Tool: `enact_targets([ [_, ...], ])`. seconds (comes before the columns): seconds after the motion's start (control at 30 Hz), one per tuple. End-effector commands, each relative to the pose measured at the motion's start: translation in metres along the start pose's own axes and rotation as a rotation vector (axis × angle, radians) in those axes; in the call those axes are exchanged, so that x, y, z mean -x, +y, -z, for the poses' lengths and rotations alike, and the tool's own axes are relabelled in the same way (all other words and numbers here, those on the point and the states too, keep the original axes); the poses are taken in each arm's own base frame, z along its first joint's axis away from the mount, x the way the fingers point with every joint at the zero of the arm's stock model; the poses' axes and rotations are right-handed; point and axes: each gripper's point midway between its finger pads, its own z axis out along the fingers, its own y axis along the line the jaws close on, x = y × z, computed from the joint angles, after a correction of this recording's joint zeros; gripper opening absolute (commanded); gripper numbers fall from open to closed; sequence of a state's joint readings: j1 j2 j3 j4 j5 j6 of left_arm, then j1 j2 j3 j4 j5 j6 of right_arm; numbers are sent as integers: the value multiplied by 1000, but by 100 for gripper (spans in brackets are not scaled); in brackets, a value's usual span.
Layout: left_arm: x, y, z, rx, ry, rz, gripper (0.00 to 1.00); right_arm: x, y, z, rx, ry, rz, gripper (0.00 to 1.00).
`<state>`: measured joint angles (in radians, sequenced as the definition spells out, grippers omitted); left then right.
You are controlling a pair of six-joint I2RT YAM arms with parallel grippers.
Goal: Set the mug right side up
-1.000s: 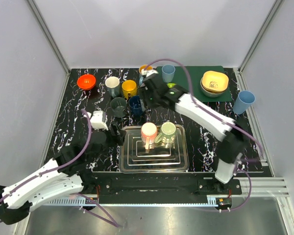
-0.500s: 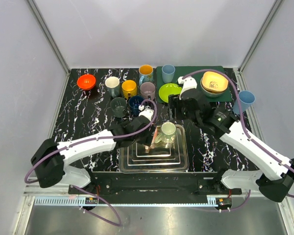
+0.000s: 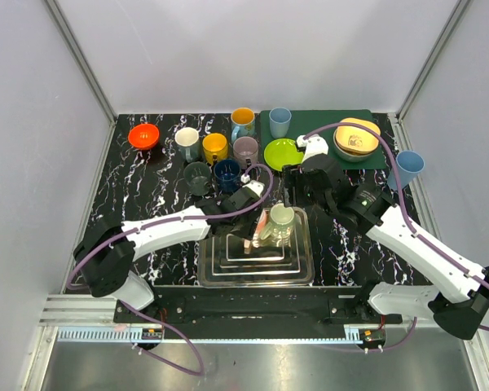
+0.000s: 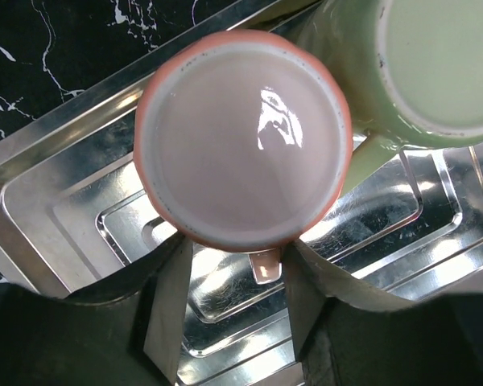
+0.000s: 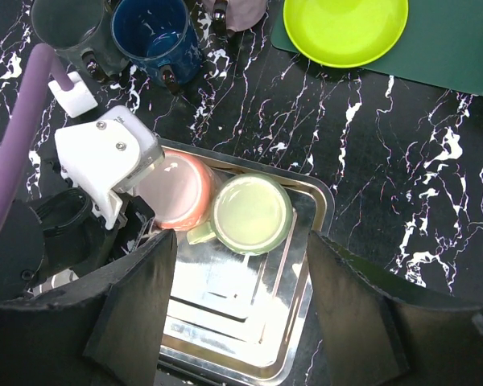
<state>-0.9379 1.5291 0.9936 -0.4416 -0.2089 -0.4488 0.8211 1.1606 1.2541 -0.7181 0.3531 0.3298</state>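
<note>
Steel tray (image 3: 303, 275) on the black counter (image 3: 130, 195) now has the left gripper (image 4: 237, 249) over its back left part. A second ago that gripper was at the tray's left edge, and half a second ago it was already over the tray, at the pink mug. The right gripper (image 5: 240, 257) (a second ago among the cups at the back) has pulled back and hangs above the tray's far right, jaws spread and empty.

The pink mug (image 4: 241, 145) stands upside down in the tray, just beside the green mug (image 4: 435, 64). Its base is up and its mouth down, so its long axis is vertical. Its handle sticks out sideways between the left fingers (image 4: 171, 297), whose jaws are spread on either side, not pinching it.
</note>
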Motion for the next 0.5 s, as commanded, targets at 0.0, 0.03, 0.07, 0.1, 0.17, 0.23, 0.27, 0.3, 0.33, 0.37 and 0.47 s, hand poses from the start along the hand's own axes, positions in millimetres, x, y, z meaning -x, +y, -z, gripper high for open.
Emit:
enact_targets([
  [0.0,15,-5,-2,-30,-19,19,47,9,4,1,11,-38,-11,72],
  [0.03,15,-5,-2,-32,-21,19,45,9,4,0,11,-39,-13,72],
  [0.07,16,-5,-2,-36,-22,21,43,9,4,0,11,-39,-12,72],
  [0.1,15,-5,-3,-36,-17,18,38,9,5,-1,12,-37,-13,72],
  [0.17,16,-4,-3,-38,-17,16,33,9,5,-2,13,-38,-13,72],
  [0.23,15,-5,-3,-41,-13,13,25,9,6,-3,14,-36,-13,72],
  [0.27,14,-5,-3,-41,-13,14,24,8,6,-4,13,-32,-11,72],
  [0.3,14,-5,-3,-42,-12,13,19,7,6,-4,13,-30,-13,72],
  [0.33,12,-5,-4,-44,-8,12,16,7,7,-4,16,-29,-12,72],
  [0.37,10,-5,-5,-45,-4,12,11,8,7,-4,16,-31,-14,72],
  [0.47,9,-7,-2,-66,-6,15,0,7,8,-3,26,-27,-14,72],
])
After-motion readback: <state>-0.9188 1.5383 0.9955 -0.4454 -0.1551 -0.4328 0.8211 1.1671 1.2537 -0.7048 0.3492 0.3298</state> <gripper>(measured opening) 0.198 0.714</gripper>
